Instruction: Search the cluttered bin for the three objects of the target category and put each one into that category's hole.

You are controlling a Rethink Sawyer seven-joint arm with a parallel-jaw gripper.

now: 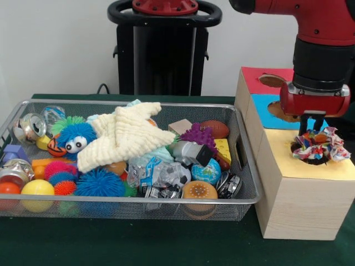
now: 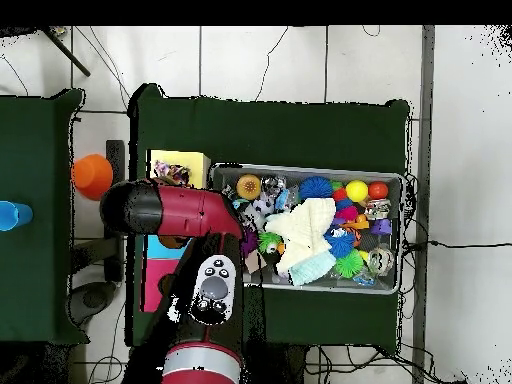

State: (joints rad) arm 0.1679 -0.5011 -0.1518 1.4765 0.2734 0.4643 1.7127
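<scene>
The wire mesh bin [image 1: 138, 204] stands at the left, full of toys, and also shows in the overhead view [image 2: 310, 170]. One confetti patchwork piece [image 1: 324, 145] lies crumpled over the hole [image 1: 310, 161] in the yellow top of the wooden box [image 1: 310, 172]. It covers most of the hole. My gripper [image 1: 312, 133] hangs straight above it, reaching down to the piece. In the overhead view the arm hides the gripper, and the piece [image 2: 172, 175] shows on the yellow top [image 2: 185, 160]. No other confetti piece shows in the bin.
The blue-topped box [image 1: 265, 106] and the red-topped box [image 1: 254, 75] stand behind the yellow one. A cream knitted cloth [image 1: 125, 136] covers the bin's middle, over a mint cloth [image 1: 161, 154]. Spiky balls [image 1: 100, 183], cans and small balls lie around it. An orange cup [image 2: 92, 175] stands on the side table.
</scene>
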